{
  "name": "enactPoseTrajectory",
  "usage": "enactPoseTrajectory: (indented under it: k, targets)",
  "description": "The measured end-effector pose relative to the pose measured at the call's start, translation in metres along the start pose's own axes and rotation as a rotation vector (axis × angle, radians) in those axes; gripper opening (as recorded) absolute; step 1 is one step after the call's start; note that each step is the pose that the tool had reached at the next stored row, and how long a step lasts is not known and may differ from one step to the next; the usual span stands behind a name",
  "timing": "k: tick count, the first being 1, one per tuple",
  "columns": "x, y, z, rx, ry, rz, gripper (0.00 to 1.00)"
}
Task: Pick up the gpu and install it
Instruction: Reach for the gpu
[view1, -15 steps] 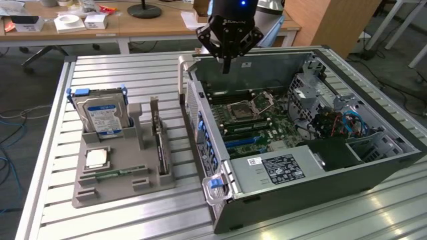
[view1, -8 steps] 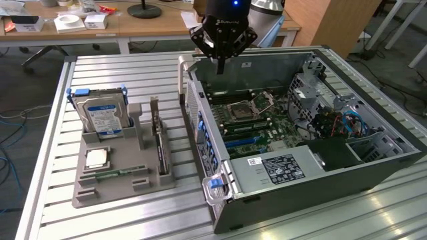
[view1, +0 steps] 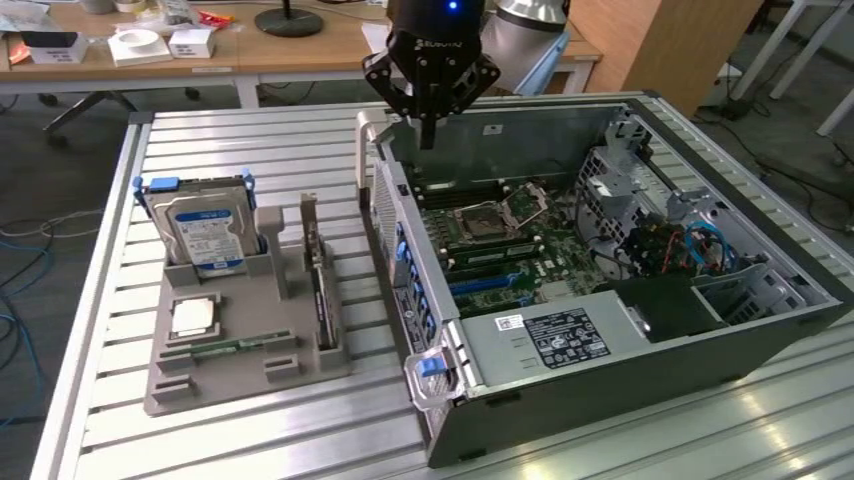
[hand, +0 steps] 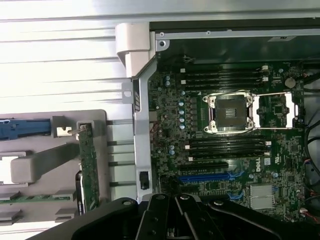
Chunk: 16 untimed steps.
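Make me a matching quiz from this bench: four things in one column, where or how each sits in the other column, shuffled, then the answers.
Things:
1 gpu
2 hard drive
3 claw
4 CPU socket

Places and states:
A inside the case
B shut, above the case
C on edge in the holder, on the side nearest the case
D upright in the holder, blue label

Pairs: 1-C, 2-D, 3-B, 4-A

Lab — slatted bench (view1: 240, 130); cluttered desks (view1: 334, 48) behind
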<state>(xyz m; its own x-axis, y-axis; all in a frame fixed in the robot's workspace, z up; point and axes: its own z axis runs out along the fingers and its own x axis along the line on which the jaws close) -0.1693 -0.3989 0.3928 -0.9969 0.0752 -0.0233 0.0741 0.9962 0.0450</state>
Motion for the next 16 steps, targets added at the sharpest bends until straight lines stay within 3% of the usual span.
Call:
enactPoseTrajectory:
  k: [16]
  targets:
    - [0.025, -0.0019, -0.0006, -0.0001, 0.0000, 0.000, 0.10]
